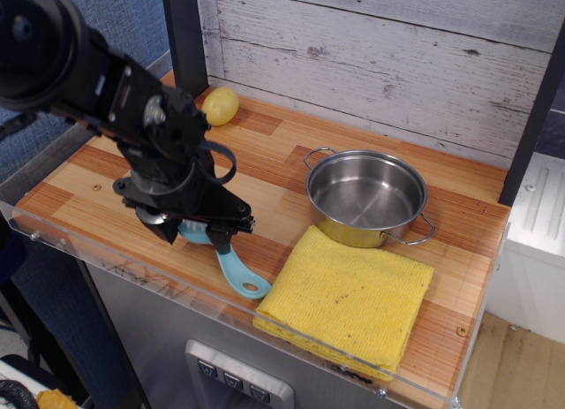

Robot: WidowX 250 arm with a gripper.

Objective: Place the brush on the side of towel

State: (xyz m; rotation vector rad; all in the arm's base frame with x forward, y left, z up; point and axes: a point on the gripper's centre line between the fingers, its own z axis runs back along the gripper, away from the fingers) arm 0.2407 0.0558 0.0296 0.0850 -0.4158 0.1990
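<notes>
The light-blue brush [238, 275] lies low at the table's front edge, just left of the yellow towel [349, 299]. Its handle with the oval hole points toward the towel's near-left corner, and a narrow gap separates the two. My gripper [196, 232] comes down from the left with its black fingers [221, 237] closed around the brush's head, which is mostly hidden between them. The towel lies flat at the front right, in front of the steel pot.
An empty steel pot [366, 195] with two handles stands behind the towel. A yellow lemon-like lump [220, 105] sits at the back left by a dark post. A clear plastic lip [177, 290] runs along the table's front edge.
</notes>
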